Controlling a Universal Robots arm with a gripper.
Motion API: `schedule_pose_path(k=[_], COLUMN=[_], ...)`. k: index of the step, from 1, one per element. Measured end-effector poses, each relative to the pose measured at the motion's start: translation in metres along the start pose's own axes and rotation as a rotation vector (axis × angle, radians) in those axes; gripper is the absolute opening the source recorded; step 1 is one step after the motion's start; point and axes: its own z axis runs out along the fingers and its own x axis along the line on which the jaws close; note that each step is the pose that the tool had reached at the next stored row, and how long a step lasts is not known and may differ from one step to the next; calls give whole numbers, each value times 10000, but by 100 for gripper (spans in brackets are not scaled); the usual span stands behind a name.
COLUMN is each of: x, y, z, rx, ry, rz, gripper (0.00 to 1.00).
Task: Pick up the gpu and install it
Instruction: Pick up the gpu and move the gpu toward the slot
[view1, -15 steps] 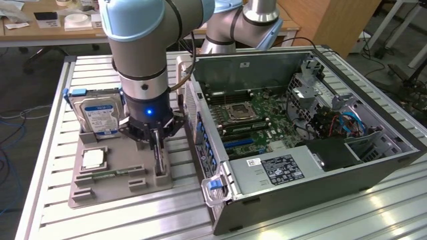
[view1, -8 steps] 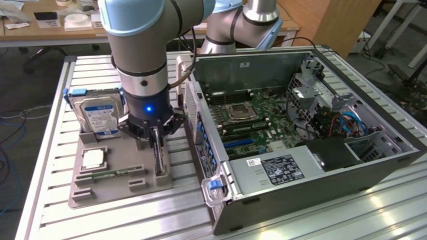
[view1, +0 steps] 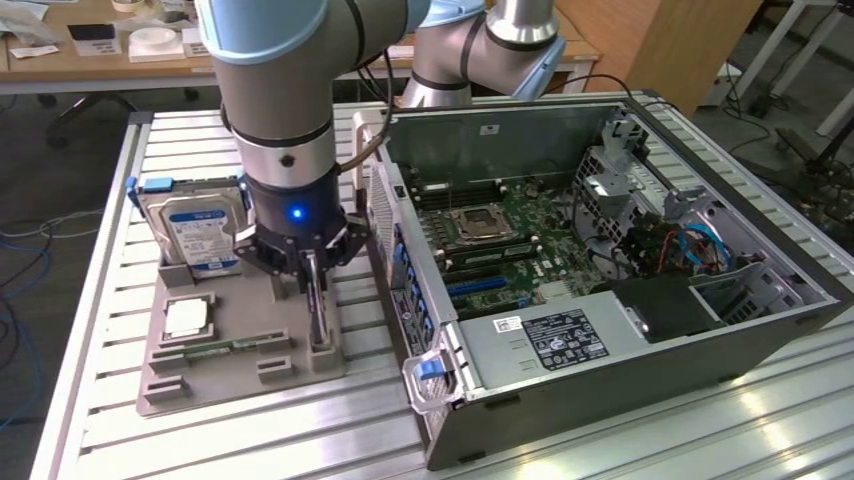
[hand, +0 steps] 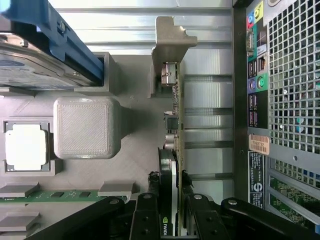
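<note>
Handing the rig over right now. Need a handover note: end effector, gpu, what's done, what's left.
End effector: shut on the gpu, one finger on each face of the card.
gpu: standing on edge in its slot of the grey holder, beside the open PC case.
Done: grasp made.
Left: gpu not yet lifted out, not yet installed in the case.

Matt plastic holder (hand: 87, 127) (finely layered), ribbed metal table (view1: 200, 440), perforated sheet-metal computer case (hand: 295, 75), silvery metal ports on gpu (hand: 170, 170)
</note>
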Motion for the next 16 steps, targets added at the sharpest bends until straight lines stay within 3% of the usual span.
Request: schedule_pose_path(k=[10,16], x=[-5,-5], y=[8,9], z=[-177,-187], rx=[0,-1], ry=[0,0], rz=[0,0], gripper=[27,27])
